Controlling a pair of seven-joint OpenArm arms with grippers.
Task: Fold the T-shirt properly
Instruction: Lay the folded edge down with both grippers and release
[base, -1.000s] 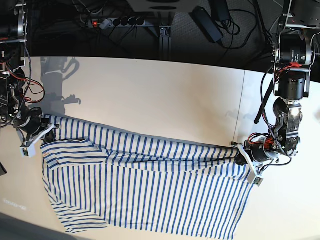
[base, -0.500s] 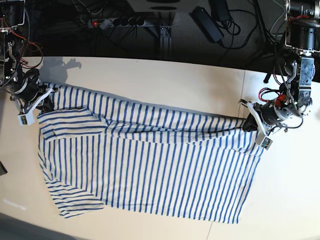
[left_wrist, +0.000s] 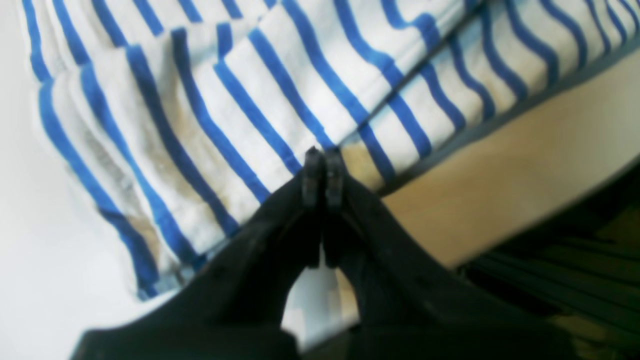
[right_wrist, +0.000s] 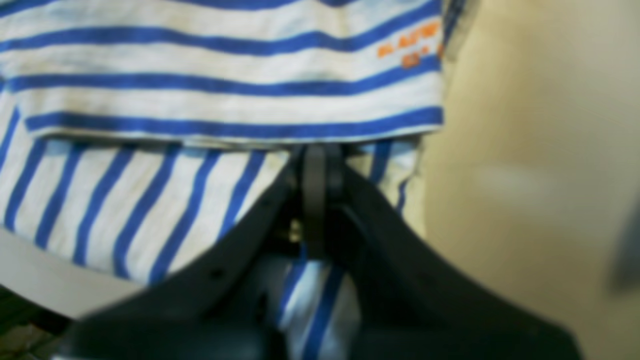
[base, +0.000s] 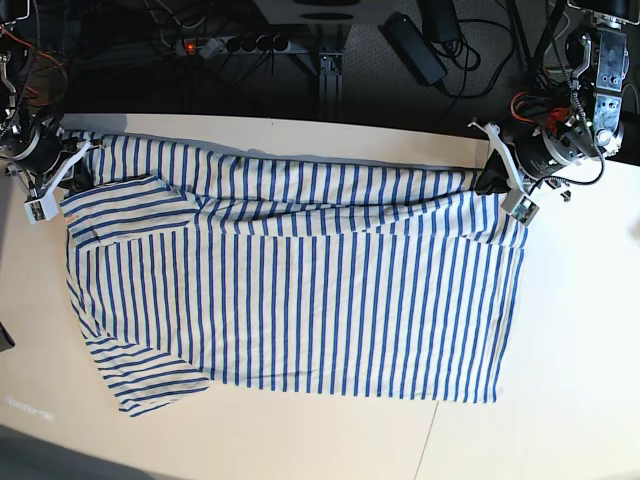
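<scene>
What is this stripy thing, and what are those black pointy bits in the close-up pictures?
It's a robot with two arms, trying to fold a T-shirt. One picture looks down from above on a pale table, where the white shirt with blue stripes lies spread out. The other two pictures come from small cameras on the robot's wrists, so they look very close and blurry. The black pointy bits are the robot's pinching tools. The left tool is shut on the T-shirt at one end, and the right tool is shut on it at the other end, near a sleeve with small orange writing. Together they hold the shirt's far edge stretched along the back of the table.
</scene>
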